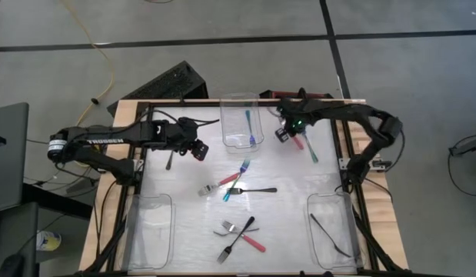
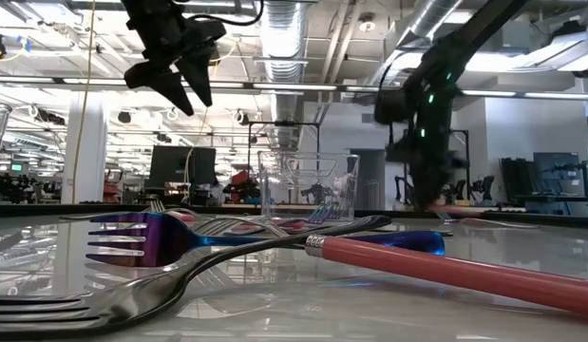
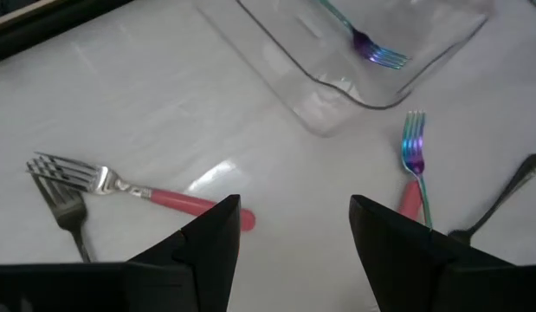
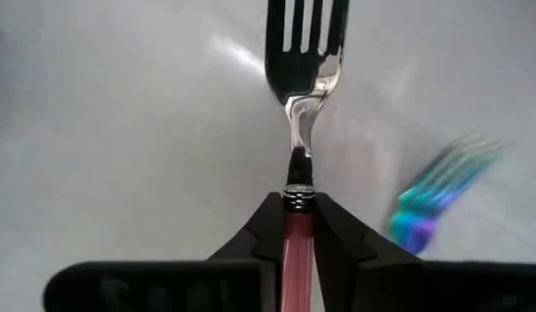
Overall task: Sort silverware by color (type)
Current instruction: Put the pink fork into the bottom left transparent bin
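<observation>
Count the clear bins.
3. The back bin, top middle in the high view, holds a blue-handled fork; the left bin sits bottom left; the right bin, bottom right, holds a black fork.

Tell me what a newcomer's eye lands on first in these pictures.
The right gripper near the table's far edge, shut on a pink-handled fork, tines pointing away from it. Next, the loose forks crossed at the table's middle, and the clear bin at the far edge with a blue-handled fork inside. The left gripper hangs open above the table.
</observation>
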`<control>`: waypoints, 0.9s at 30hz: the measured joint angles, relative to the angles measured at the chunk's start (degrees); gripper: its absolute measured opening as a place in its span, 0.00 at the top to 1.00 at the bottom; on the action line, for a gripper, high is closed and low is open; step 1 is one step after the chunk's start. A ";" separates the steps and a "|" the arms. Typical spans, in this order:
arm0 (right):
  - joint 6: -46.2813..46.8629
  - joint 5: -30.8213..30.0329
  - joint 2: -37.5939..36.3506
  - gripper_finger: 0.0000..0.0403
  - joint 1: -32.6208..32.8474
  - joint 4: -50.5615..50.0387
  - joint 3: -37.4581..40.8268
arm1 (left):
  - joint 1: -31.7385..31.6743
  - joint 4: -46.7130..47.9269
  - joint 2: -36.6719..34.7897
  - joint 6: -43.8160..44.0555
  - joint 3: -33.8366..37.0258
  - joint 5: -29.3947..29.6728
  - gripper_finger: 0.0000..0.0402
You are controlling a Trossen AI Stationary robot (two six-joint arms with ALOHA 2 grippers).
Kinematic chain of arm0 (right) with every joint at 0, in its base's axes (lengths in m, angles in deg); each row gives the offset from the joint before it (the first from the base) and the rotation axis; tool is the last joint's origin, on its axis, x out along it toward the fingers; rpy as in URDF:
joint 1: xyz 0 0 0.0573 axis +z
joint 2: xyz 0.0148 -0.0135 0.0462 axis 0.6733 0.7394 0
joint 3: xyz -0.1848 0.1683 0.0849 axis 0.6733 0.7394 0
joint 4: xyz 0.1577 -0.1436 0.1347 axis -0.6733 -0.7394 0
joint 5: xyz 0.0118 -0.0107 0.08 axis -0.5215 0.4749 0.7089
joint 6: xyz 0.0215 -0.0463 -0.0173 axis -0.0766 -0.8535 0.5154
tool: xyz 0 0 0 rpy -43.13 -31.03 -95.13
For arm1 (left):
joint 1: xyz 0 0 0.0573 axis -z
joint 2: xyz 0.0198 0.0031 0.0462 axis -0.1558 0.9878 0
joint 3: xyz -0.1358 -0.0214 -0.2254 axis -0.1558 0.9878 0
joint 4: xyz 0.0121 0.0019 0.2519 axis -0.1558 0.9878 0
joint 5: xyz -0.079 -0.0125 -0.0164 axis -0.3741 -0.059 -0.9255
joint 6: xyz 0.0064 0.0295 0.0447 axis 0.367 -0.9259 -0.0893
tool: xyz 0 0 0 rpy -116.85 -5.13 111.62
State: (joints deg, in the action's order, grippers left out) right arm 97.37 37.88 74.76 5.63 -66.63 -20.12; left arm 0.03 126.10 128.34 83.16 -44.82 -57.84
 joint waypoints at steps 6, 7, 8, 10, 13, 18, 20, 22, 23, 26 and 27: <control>3.63 0.01 -12.23 0.85 -1.40 1.21 -0.09 | 1.39 -1.21 0.00 0.00 0.00 -0.13 0.50; 4.12 0.05 -14.63 0.85 -1.40 1.93 -0.09 | 1.72 -2.40 0.00 -0.08 0.00 -0.10 0.50; 4.50 0.18 -16.96 0.85 -1.38 2.99 -0.10 | 2.11 -4.00 0.00 -0.65 0.02 -0.10 0.50; 6.06 0.52 -21.30 0.85 -0.70 5.27 -0.11 | 3.08 -8.28 0.00 -2.95 0.00 -0.23 0.50; 9.13 0.79 -26.82 0.85 2.32 10.69 -0.15 | 4.27 -17.07 0.00 -8.76 0.00 -0.27 0.50; 11.17 4.34 -30.62 0.85 10.67 24.80 -0.22 | 4.57 -34.10 0.97 -18.13 0.00 -6.39 0.50; 11.47 5.99 -30.09 0.85 14.92 31.10 -0.22 | 4.18 -41.29 2.72 -20.02 -0.08 -9.56 0.50; 11.42 7.05 -29.04 0.85 18.87 37.99 -0.21 | 3.64 -45.27 4.22 -20.40 -0.13 -12.88 0.50; 11.35 7.06 -28.19 0.85 20.85 41.50 -0.20 | 3.38 -46.80 5.21 -20.38 0.07 -14.54 0.50; 10.96 7.08 -25.73 0.85 25.25 50.59 -0.23 | 2.91 -52.48 7.77 -19.49 -0.02 -18.85 0.50; 10.65 7.19 -24.78 0.85 26.42 53.45 -0.23 | 2.83 -54.09 8.53 -18.99 0.00 -20.02 0.50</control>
State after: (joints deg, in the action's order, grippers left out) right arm 108.02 45.06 49.98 32.05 -13.18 -20.36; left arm 2.86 72.02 136.87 64.17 -44.82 -77.86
